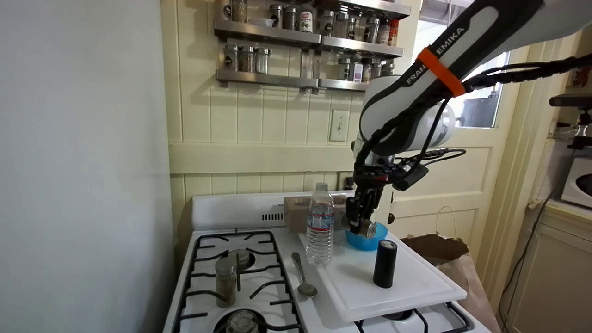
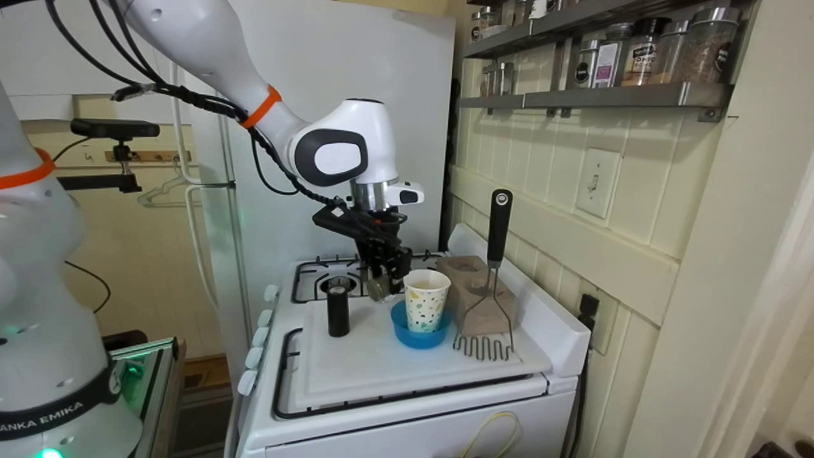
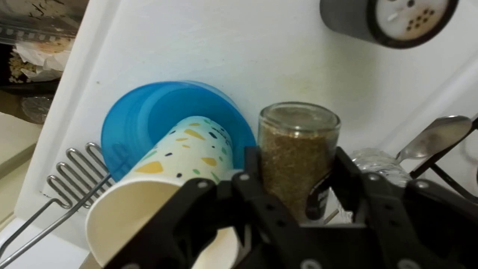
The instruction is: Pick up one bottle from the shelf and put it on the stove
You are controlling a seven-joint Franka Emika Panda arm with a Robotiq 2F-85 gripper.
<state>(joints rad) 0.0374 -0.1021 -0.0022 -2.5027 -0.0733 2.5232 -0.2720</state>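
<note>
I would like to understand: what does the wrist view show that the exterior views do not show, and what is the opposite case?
Only the wrist view: the small holes in the top of the black shaker, and a crumpled white thing beyond the edge of the white board, too blurred to name.
Only the exterior views: the shelf, the light switch and the white robot arm.
Shared: the board, the shaker, the blue bowl, and the tool gripping a glass jar.

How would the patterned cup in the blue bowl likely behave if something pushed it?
The patterned cup would probably tip readily: it is tall and narrows toward its base. Its thin, open rim suggests a light, paper-like wall that may dent. The blue bowl around its base could limit sliding.
</note>
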